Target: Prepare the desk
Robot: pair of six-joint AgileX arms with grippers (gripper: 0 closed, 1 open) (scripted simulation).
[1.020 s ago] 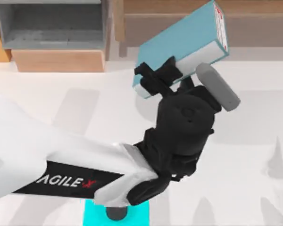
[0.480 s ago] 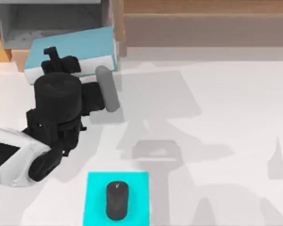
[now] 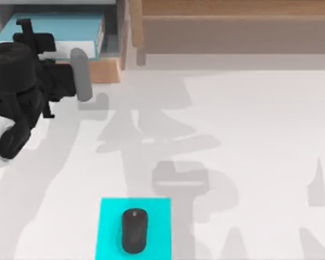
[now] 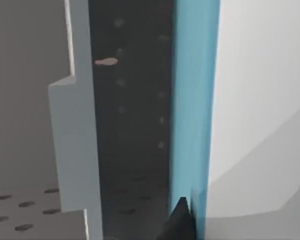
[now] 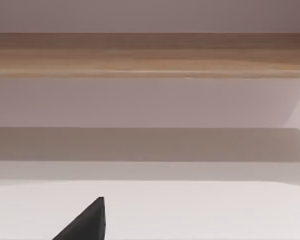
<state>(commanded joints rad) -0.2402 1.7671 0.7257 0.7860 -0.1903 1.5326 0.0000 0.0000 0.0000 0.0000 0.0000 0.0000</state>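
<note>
The desk [image 3: 249,135] is the broad white tabletop. My left gripper [image 3: 32,33] is at its far left corner, shut on a light blue book [image 3: 62,26]. The book lies flat inside the grey open box [image 3: 112,38] of the tan wooden unit. In the left wrist view the book's blue cover [image 4: 192,100] runs beside the box's grey wall [image 4: 80,125], and a black fingertip [image 4: 182,222] presses against the cover. The right wrist view shows one dark fingertip [image 5: 87,220] of my right gripper above the white desk [image 5: 200,210].
A cyan pad [image 3: 157,216] with a black mouse [image 3: 134,231] lies at the front edge, left of centre. A long tan wooden shelf [image 3: 233,21] runs along the back right. Arm shadows fall across the middle of the desk.
My left arm swung left and back with the book, from the back centre to the far left corner. The book went from tilted in the air to flat inside the grey box.
</note>
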